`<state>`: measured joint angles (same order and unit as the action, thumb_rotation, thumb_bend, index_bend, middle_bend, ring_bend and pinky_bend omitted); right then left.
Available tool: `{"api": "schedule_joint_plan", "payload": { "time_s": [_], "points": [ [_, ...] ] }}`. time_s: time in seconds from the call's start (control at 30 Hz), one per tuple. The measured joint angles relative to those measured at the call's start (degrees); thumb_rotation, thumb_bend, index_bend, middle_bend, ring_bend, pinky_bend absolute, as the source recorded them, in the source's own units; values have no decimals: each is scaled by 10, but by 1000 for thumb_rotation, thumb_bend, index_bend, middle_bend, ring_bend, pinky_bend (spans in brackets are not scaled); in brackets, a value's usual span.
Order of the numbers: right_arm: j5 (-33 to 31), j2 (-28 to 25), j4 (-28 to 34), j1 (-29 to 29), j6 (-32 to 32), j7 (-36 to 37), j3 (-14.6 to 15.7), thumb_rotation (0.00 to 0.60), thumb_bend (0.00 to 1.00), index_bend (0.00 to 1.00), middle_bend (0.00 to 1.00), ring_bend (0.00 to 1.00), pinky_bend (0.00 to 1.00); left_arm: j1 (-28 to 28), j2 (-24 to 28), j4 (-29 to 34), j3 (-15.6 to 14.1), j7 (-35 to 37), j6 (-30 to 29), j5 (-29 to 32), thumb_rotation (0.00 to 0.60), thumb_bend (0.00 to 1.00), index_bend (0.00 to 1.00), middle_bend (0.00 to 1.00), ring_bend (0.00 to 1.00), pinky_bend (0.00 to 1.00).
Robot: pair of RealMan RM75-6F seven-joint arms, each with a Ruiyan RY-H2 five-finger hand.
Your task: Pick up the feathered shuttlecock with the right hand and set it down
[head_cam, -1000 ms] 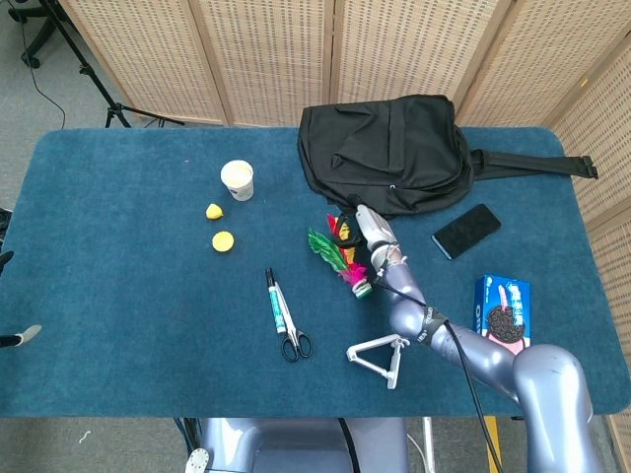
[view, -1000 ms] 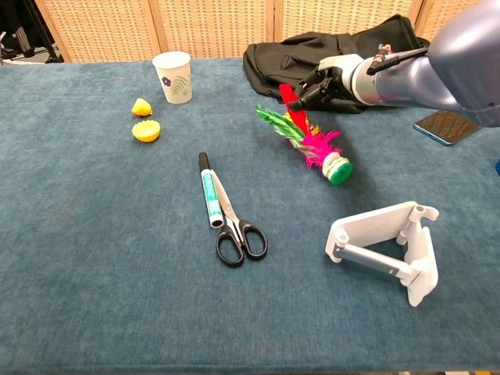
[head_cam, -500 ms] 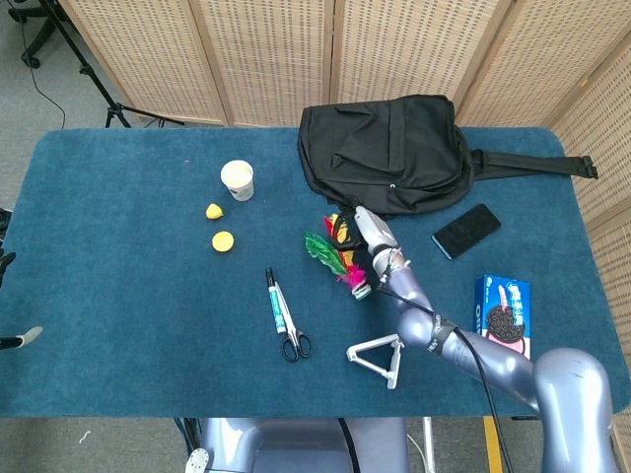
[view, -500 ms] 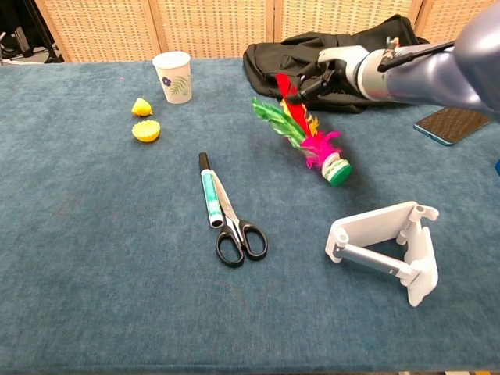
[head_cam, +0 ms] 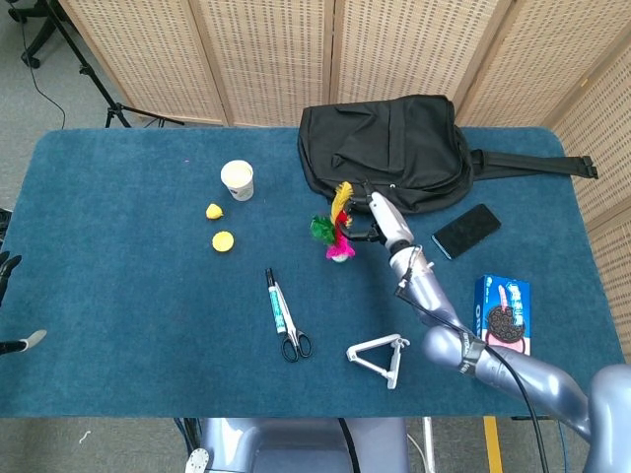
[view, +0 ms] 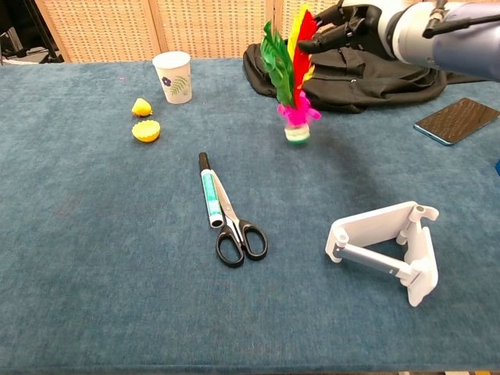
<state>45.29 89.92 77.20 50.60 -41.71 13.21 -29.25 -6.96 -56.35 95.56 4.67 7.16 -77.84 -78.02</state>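
1. Table (head_cam: 118, 325), covered in blue cloth, bearing every item listed below
2. Black backpack (head_cam: 385, 148) lying at the far centre of the table, its strap trailing to the right
3. Right arm (head_cam: 463, 340), reaching in from the near right toward the middle of the table
4. Right hand (view: 351, 27), raised in front of the backpack; its fingers are closed on the top of a red feather, so it holds the shuttlecock from above
5. Feathered shuttlecock (view: 291, 78), hanging upright from the right hand with its green, red, yellow and pink feathers uppermost and its round base at the bottom; whether the base touches the cloth cannot be told
6. White folding stand (view: 387, 250), near right of the table
7. Cookie box (head_cam: 503, 313), blue, at the right edge beside the arm
8. Smartphone (head_cam: 465, 231), dark, lying flat to the right of the hand, just near the backpack
9. Scissors (view: 234, 230) with black handles, near centre, lying touching the marker
10. Marker (view: 208, 191), black cap pointing to the far side
11. Paper cup (view: 173, 76), upright, far left of centre
12. Two small yellow pieces (view: 145, 129), near the cup on its near-left side
13. Left hand: partly in view at the left edge of the head view
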Motion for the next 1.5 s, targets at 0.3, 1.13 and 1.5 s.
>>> {"api": "schedule_joint_plan", "payload": {
  "time_s": [0.3,1.13,1.5],
  "points": [
    [177,-10,11,-74,-38,136,41,600,620,722,0,0,0,1,-2,3,-4,-7,-4,-8,600,0,0,0,0,0],
    [331,-38,-19,-132,-118,256,121,600,30,47,0,0,0,2,-3,7,-9,-13,-8,-15,600,0,0,0,0,0],
    [348,-66,13,-145,-166,191,132,600,0,0,0,0,0,4,-2,6,-10,-12,-13,-18,600,0,0,0,0,0]
  ]
}}
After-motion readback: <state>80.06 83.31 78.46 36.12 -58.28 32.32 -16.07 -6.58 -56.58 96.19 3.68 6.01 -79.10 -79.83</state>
